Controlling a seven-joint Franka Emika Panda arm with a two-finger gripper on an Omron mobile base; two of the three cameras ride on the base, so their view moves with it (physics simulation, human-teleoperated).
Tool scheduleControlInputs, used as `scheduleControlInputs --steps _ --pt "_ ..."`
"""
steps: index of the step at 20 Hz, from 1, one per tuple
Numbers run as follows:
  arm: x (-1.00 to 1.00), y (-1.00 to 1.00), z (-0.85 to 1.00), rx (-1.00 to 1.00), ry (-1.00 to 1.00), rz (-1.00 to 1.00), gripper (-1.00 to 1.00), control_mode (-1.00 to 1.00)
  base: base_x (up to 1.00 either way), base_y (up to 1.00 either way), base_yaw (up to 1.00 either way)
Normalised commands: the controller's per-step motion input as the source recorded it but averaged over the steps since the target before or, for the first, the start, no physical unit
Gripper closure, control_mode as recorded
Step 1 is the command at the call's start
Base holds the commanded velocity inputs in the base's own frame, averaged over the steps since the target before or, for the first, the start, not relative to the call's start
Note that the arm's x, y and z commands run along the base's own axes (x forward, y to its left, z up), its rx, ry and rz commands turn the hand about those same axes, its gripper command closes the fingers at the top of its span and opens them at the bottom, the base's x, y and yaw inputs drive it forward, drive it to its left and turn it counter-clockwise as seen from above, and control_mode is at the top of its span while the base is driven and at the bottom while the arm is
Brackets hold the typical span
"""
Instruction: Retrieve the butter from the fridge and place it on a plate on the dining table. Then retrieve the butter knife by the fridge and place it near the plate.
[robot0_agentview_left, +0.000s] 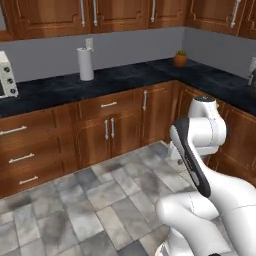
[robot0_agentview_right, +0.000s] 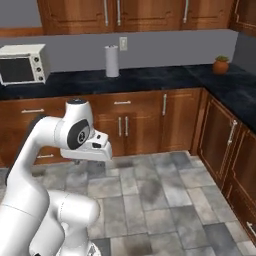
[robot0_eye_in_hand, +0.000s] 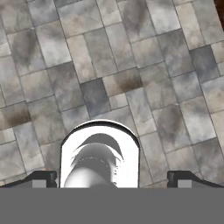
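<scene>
My gripper (robot0_eye_in_hand: 113, 180) points down at the grey tiled floor (robot0_eye_in_hand: 109, 65). Its two dark fingertips (robot0_eye_in_hand: 43, 179) stand far apart at the bottom of the hand view, open, with nothing between them. In the right base view the hand (robot0_agentview_right: 94, 146) hangs from the folded white arm, over the floor in front of the cupboards. The butter, the fridge, the plate, the dining table and the butter knife are out of view.
A black counter (robot0_agentview_left: 125, 80) with brown wooden cupboards runs along the wall and turns the corner at the right. On it stand a white paper-towel roll (robot0_agentview_right: 112, 61), a toaster oven (robot0_agentview_right: 22, 63) and a small potted plant (robot0_agentview_right: 220, 65). Open floor lies ahead.
</scene>
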Motion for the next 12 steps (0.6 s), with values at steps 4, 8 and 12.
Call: scheduleControlInputs --steps 4,8,12 --pt "0.0 0.0 0.0 0.0 0.0 0.0 -1.0 1.0 0.97 -0.01 -0.57" --pt "0.0 0.0 0.0 0.0 0.0 0.0 -1.0 1.0 0.87 0.0 -0.74" --pt "0.0 0.0 0.0 0.0 0.0 0.0 -1.0 1.0 0.69 0.21 -0.82"
